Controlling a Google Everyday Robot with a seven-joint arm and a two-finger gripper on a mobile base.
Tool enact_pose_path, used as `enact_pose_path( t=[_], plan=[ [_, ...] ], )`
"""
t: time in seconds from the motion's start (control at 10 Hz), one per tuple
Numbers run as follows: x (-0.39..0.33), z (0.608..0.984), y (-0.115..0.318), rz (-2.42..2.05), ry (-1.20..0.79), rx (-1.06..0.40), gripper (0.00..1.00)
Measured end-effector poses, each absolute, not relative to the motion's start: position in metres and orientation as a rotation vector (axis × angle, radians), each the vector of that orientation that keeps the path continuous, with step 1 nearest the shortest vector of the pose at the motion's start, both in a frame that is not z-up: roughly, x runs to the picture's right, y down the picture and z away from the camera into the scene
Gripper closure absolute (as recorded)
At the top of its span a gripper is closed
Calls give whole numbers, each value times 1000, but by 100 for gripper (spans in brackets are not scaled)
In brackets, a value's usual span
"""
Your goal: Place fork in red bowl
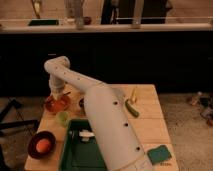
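Observation:
The red bowl (57, 104), shallow and orange-red, sits at the left side of the wooden table (150, 125). My gripper (56, 95) hangs straight down from the bent white arm (107, 127), right over the bowl's inside and very close to it. The fork is partly hidden; I can make out its thin handle at the gripper, over the bowl.
A darker brown-red bowl (41, 144) with an orange egg-like thing stands at the front left corner. A small green cup (62, 118) stands in front of the red bowl. A green tray (75, 152) holds a white item (86, 135). A green vegetable (131, 108), a yellow item (133, 95) and a teal sponge (160, 153) lie to the right.

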State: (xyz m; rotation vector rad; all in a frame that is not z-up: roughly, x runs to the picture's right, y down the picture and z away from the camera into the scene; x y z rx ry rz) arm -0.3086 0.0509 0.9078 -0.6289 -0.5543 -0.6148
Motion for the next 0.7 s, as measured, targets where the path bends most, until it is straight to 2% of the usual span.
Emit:
enact_pose_path(
  t=[0.3,0.4,0.7],
  plan=[
    [-312,915,58,-629,-542,-653,100],
    [-311,915,58,-628,-540,-653,94],
    [-311,915,58,-628,-539,-653,64]
  ],
)
